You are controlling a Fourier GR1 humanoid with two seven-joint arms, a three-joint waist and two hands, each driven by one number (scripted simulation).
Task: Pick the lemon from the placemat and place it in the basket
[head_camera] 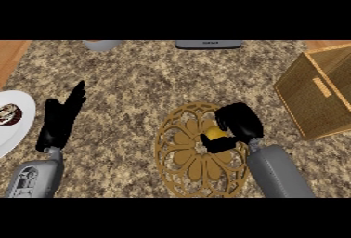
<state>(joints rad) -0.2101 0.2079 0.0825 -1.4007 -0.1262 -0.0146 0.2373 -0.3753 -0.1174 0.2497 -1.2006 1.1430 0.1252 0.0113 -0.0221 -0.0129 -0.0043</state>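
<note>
One lemon (pixel 217 133), seemingly in right robot hand (pixel 237 122).

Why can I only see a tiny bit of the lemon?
In the head view, the right hand curls over the lemon and hides most of it, so only a yellow patch shows above the placemat; no glare or dark shadow covers it.

A: How is the scene lit?
B: Evenly and fairly brightly; no light source shows. The speckled tabletop (pixel 144 79) has no glare.
A: Any shadows?
B: Only faint ones. The black right robot hand (pixel 237 122) shows little surface detail.
</note>
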